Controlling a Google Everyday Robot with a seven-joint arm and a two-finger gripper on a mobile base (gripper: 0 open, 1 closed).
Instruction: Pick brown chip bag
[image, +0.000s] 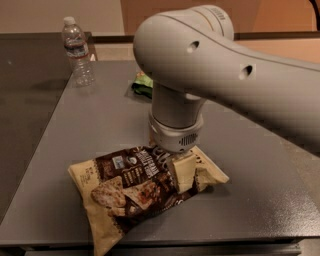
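Hand (182, 174) sits on brown chip bag (127, 187), apparently pinching its right end.

One brown chip bag (131, 186), one water bottle (77, 50) and one green snack bag (142, 85) are sitting on one table (100, 120). One gripper (181, 172) is resting on that bag.

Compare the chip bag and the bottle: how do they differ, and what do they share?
The bag lies flat at the front of the table; the bottle stands upright at a far corner. The bag is opaque brown and tan; the bottle is clear with a white cap. The hand is down on the bag; the bottle is untouched. Both rest on the grey table.
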